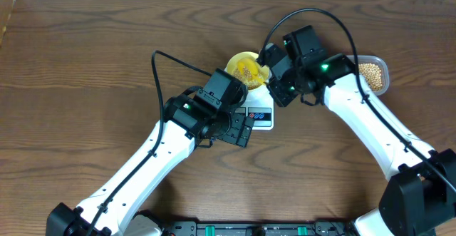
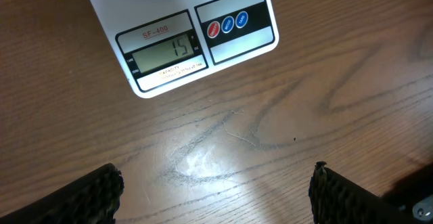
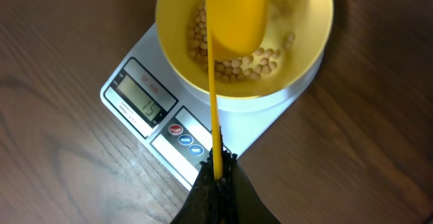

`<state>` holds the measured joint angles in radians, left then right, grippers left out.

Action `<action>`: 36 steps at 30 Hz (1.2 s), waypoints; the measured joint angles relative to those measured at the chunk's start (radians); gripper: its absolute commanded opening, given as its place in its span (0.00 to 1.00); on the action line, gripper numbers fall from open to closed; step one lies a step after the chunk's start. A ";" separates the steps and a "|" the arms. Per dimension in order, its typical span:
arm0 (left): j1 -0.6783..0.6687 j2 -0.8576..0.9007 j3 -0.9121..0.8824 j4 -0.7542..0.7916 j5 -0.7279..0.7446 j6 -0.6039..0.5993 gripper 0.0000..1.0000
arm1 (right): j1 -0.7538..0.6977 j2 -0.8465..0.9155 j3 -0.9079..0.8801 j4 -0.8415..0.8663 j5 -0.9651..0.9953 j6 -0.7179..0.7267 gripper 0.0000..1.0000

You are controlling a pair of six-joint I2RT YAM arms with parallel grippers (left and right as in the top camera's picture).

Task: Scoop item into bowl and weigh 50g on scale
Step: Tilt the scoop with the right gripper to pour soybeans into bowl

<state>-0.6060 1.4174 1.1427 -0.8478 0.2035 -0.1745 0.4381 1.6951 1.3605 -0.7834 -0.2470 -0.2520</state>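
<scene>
We clamp the right hand (image 3: 216, 176) on the scoop (image 3: 235, 14) above the bowl (image 3: 308, 55) to pour beans (image 3: 260, 67); the left hand (image 2: 216, 183) (spread, empty) views the scale (image 2: 237, 21).

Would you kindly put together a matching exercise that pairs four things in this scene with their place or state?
Things:
1. bowl
2. scoop
3. left gripper
4. tub

Places or states:
A. open, above bare table in front of the scale
B. beside the right arm, beans inside
C. on the scale, beans inside
D. held by the right gripper, over the bowl

Pairs: 1-C; 2-D; 3-A; 4-B.
</scene>
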 measured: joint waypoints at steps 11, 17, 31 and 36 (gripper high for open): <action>0.000 0.000 0.000 0.000 0.000 0.000 0.91 | 0.031 0.000 0.013 0.003 0.151 -0.035 0.01; 0.000 0.000 0.000 0.000 0.000 0.000 0.91 | 0.032 0.000 0.037 0.004 0.177 -0.052 0.01; 0.000 0.000 0.000 0.000 0.000 0.000 0.91 | 0.060 0.000 0.060 -0.003 0.220 -0.075 0.01; 0.000 0.000 0.000 0.000 0.000 0.000 0.90 | 0.090 0.000 0.060 -0.014 0.261 -0.086 0.01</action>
<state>-0.6060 1.4174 1.1427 -0.8478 0.2035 -0.1745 0.5285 1.6951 1.4208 -0.7971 0.0143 -0.3378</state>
